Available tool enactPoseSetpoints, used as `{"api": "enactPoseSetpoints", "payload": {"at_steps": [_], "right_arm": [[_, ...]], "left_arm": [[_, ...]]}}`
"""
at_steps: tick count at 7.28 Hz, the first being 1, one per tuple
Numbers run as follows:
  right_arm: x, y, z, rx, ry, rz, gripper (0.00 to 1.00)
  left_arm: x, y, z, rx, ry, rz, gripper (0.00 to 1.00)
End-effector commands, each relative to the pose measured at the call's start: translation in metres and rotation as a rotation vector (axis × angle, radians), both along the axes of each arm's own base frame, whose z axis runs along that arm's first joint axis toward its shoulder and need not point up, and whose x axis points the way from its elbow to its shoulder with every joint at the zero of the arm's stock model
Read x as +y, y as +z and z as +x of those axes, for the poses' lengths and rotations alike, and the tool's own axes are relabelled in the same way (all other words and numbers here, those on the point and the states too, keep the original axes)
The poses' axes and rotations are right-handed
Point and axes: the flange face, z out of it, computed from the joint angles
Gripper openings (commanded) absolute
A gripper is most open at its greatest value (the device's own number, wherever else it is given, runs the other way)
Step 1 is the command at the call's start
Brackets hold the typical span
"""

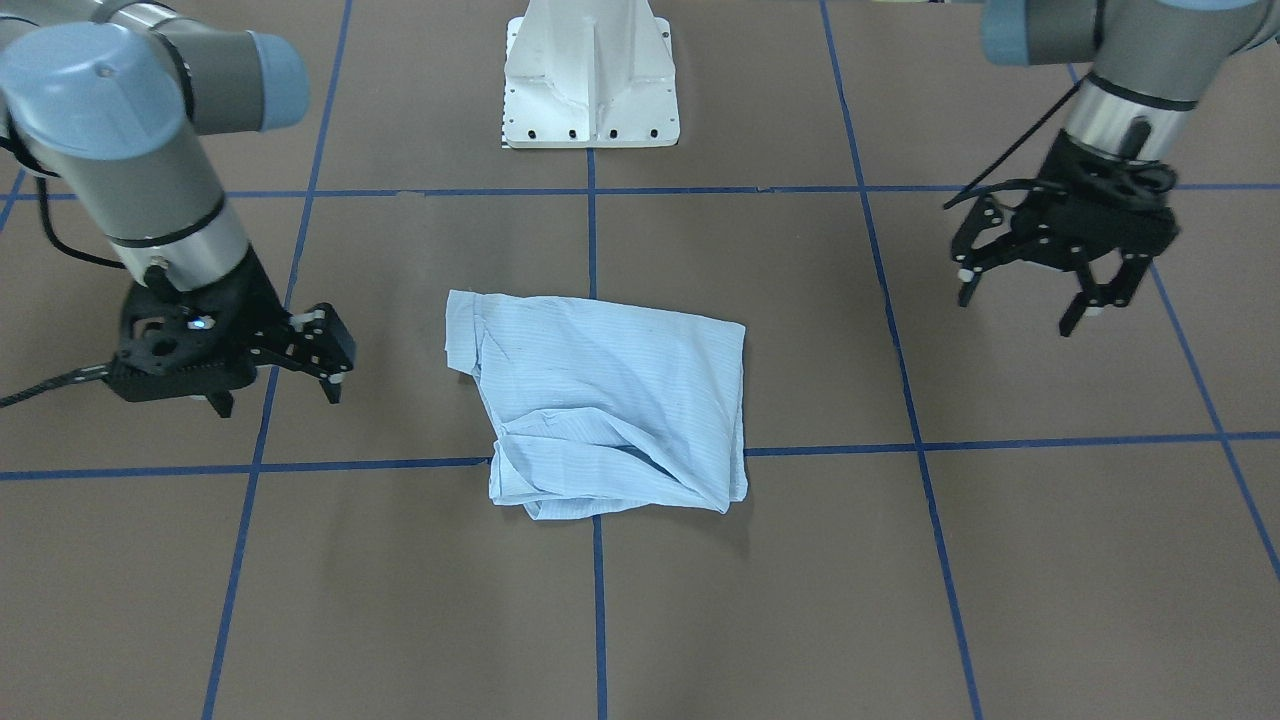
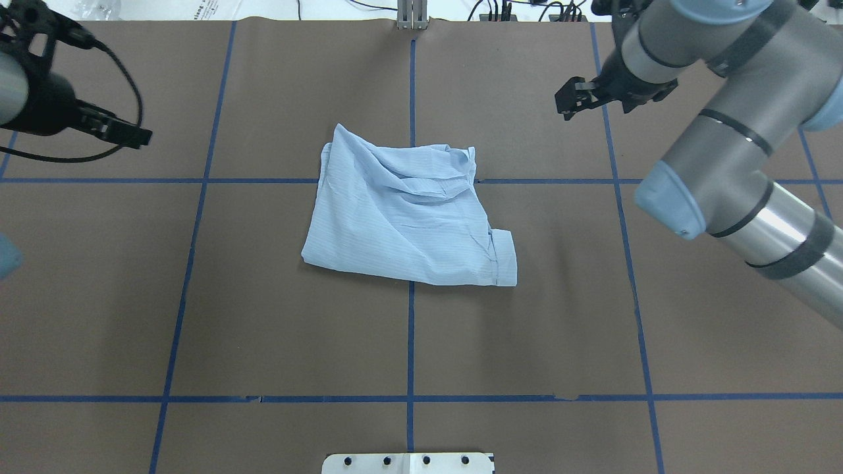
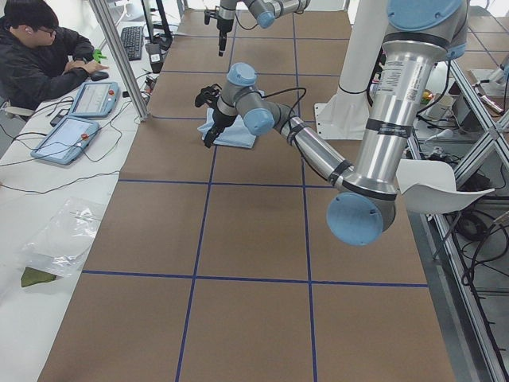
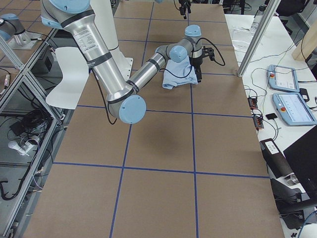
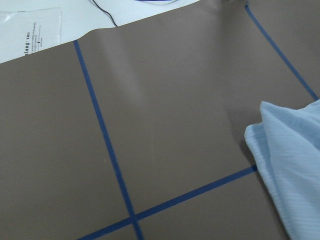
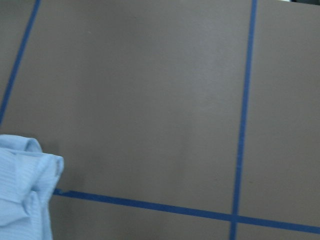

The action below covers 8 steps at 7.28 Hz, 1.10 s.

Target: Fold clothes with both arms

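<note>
Shirt (image 2: 408,217) lies in the middle of the brown desk (image 2: 263,329), folded into a small lumpy pack, right on the spot where 2 blue tape lines (image 2: 411,342) cross. It's light blue w/ thin stripes. Seen from overhead, a cuff (image 2: 504,253) sticks out at the pack's 4 o'clock corner & the messy bunched folds are on its 12 o'clock side, far from the robot. Both arms are up off the shirt & well apart from it. Left gripper (image 1: 1015,312) hangs over bare desk at approx 10 o'clock from the shirt in the overhead view, its 2 black fingers spread wide & holding no cloth. Right gripper (image 1: 278,395) hangs at approx 2 o'clock from the shirt in that view, fingers spread too. Left wrist cam sees brown desk, blue lines & one edge of the shirt at its 4 o'clock side. Right wrist cam sees a rolled bit of the shirt at its 8 o'clock corner. White robot base (image 1: 590,80) sits at 12 o'clock in the front view. In the left side view a person (image 3: 40,60) sits at a white side table at 10 o'clock, w/ 2 tablets (image 3: 94,97) near.
</note>
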Motion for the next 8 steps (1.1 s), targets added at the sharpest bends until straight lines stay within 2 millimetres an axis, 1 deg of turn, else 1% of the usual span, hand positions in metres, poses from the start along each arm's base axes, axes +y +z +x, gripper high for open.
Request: {"api": "enactPoseSetpoints", "payload": {"at_steps": [1, 2, 3, 4, 5, 6, 7, 8], "right_arm": [[0.013, 0.082, 0.099, 0.057, -0.127, 0.034, 1.0], [0.018, 0.129, 0.154, 0.087, -0.194, 0.06, 1.0], [0.031, 0.174, 0.209, 0.082, -0.23, 0.054, 1.0], [0.061, 0.223, 0.26, 0.047, -0.246, 0.021, 1.0], [0.109, 0.278, 0.296, 0.039, -0.267, -0.018, 1.0], [0.152, 0.322, 0.313, 0.045, -0.269, -0.065, 1.0], [0.175, 0.351, 0.322, 0.047, -0.248, -0.11, 1.0], [0.183, 0.379, 0.332, 0.037, -0.22, -0.168, 1.0]], "left_arm": [[-0.005, 0.084, -0.129, -0.163, 0.073, 0.081, 1.0], [-0.011, 0.132, -0.18, -0.222, 0.093, 0.077, 1.0], [-0.014, 0.175, -0.224, -0.268, 0.084, 0.051, 1.0], [-0.006, 0.218, -0.253, -0.274, 0.061, -0.021, 1.0], [-0.001, 0.255, -0.275, -0.275, 0.04, -0.082, 1.0], [0.024, 0.286, -0.305, -0.271, 0.017, -0.134, 1.0], [0.056, 0.32, -0.303, -0.223, 0.025, -0.209, 1.0], [0.068, 0.333, -0.315, -0.213, 0.008, -0.235, 1.0]]}}
